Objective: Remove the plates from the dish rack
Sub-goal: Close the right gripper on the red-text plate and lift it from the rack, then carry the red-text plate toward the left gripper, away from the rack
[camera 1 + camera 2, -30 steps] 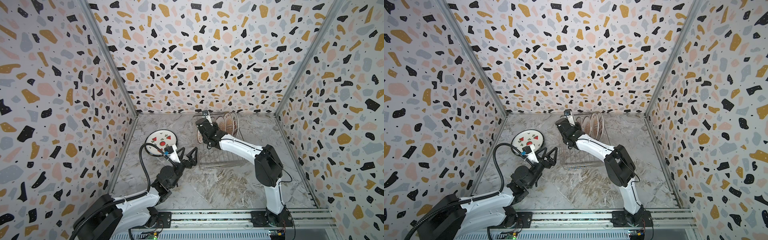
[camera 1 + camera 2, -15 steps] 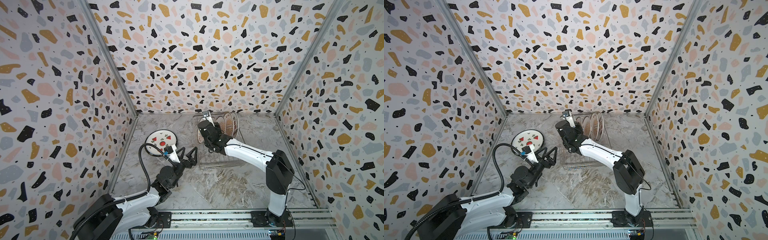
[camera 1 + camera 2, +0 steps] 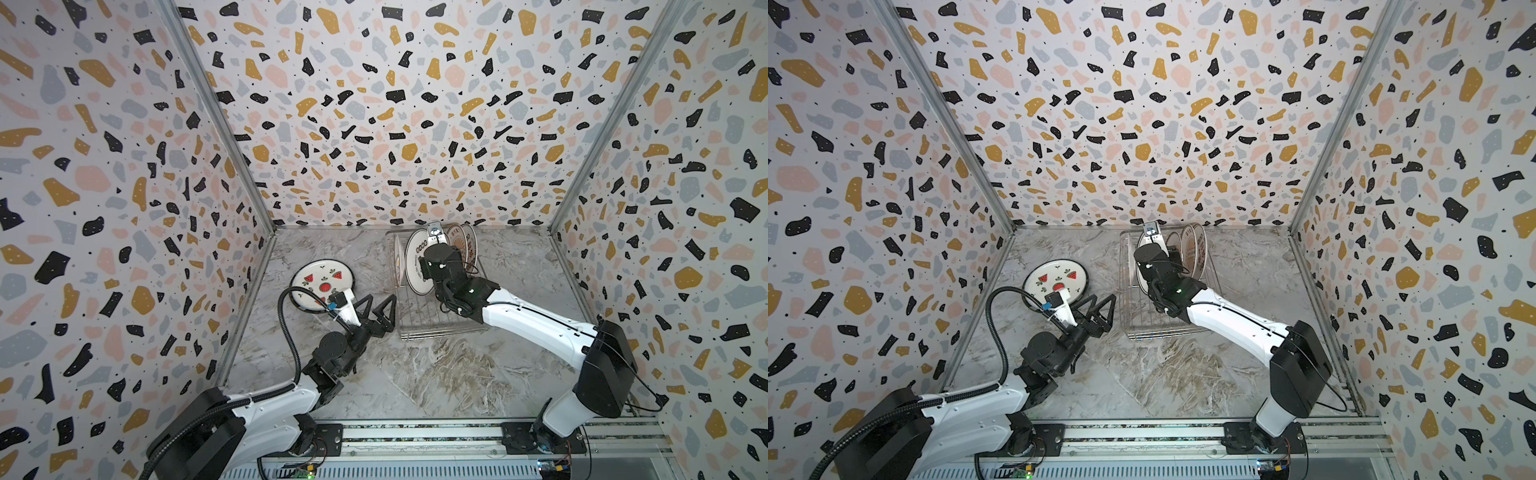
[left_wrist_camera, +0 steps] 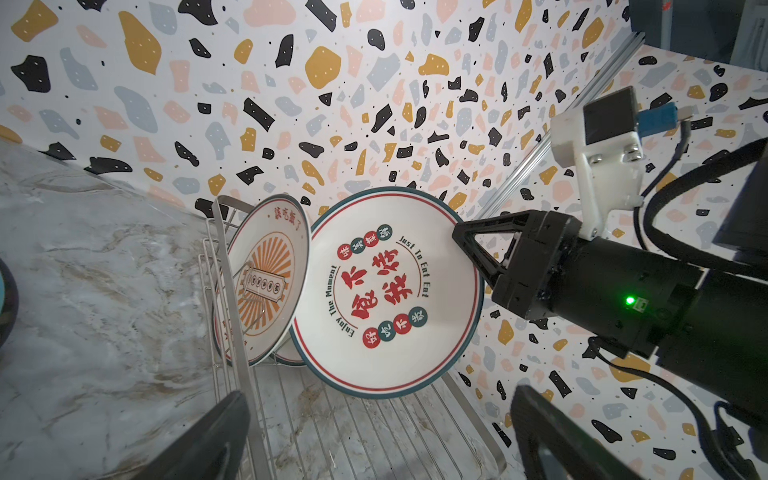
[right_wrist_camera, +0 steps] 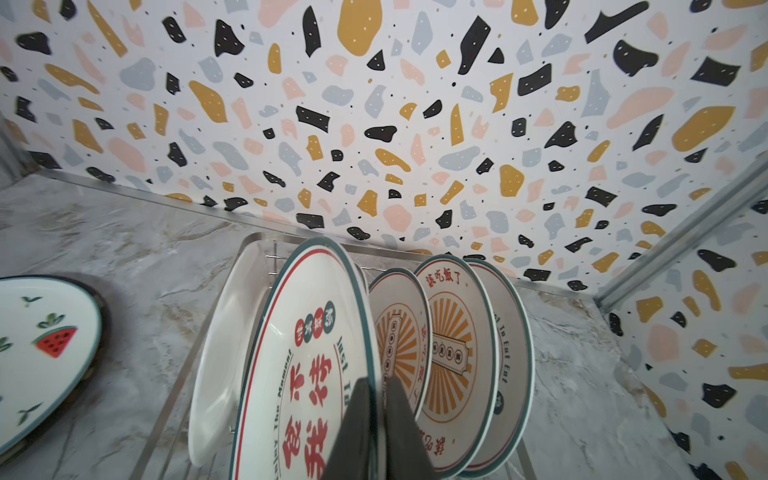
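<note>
Looking through the right wrist camera, I see my right claw (image 5: pixel 376 388) clamped on the rim of the red-lettered plate (image 5: pixel 299 374), a round white ceramic one with a dark green edge, a thin red ring and English words around the characters. One dark finger (image 5: pixel 353 432) lies on the printed face and the other on the back, with only the rim between them. In the left wrist view the same claw (image 4: pixel 457 232) bites the rim from the side. The plate (image 4: pixel 386 291) stands tilted over the floor wires of the dish rack (image 4: pixel 226 299), a rectangular silver metal wire one. I cannot tell whether its lower edge touches them.

Close beside it in the rack stand the sunburst plates (image 5: pixel 453 345), round, white and dark-rimmed with orange rays, upright and packed together. On its other side stands a plain white plate (image 5: pixel 220 353), whose pattern I cannot see from here.

In both top views the rack (image 3: pixel 436 332) sits toward the back of the grey marble-patterned table (image 3: pixel 415 382), near the speckled terrazzo wall (image 3: pixel 395 124).

My left claw (image 3: pixel 377 309) hangs just beside the rack's near left corner, its black triangular fingers spread wide and holding nothing. Beyond it the watermelon plate (image 3: pixel 322 278), round, white and dark-rimmed with red slices painted on it, lies flat on the table left of the rack.
</note>
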Robot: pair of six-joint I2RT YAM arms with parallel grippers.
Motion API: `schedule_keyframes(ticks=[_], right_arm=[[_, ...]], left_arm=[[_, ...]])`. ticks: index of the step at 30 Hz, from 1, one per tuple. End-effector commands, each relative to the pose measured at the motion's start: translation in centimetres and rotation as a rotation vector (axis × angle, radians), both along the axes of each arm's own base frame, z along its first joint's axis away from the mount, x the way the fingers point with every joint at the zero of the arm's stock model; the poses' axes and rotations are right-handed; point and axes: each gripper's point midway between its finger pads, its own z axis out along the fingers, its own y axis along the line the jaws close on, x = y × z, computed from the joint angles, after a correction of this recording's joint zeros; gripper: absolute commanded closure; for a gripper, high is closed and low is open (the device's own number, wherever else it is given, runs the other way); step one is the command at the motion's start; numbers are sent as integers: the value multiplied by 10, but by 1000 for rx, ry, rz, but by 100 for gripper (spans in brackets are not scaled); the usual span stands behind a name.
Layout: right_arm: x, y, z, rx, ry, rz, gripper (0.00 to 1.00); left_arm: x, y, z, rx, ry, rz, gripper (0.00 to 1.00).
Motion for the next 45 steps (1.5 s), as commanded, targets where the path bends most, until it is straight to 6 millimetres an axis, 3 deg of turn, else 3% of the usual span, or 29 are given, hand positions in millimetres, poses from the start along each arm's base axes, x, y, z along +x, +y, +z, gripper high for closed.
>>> schedule_keyframes(ticks=[1,11,21,33,38,45], right_arm=[[-7,-8,37,172,-42,65,94],[-19,-48,33,237,-27,61,95],[-43,-73,34,330,-41,101,95],[-74,-107,22,548,-4,253,96],[-92,-104,19,655,16,391,96],[-110,-78,12,748,80,587,96]], left_arm=[[-5,-2,15,-41,-43,-22,0],[3,-7,8,12,-19,-10,0],[7,-23,6,25,-13,-62,0],[-19,-45,5,36,-25,-273,5],[-34,-44,2,15,-23,-333,5],[-41,-50,-6,-53,49,-393,9]])
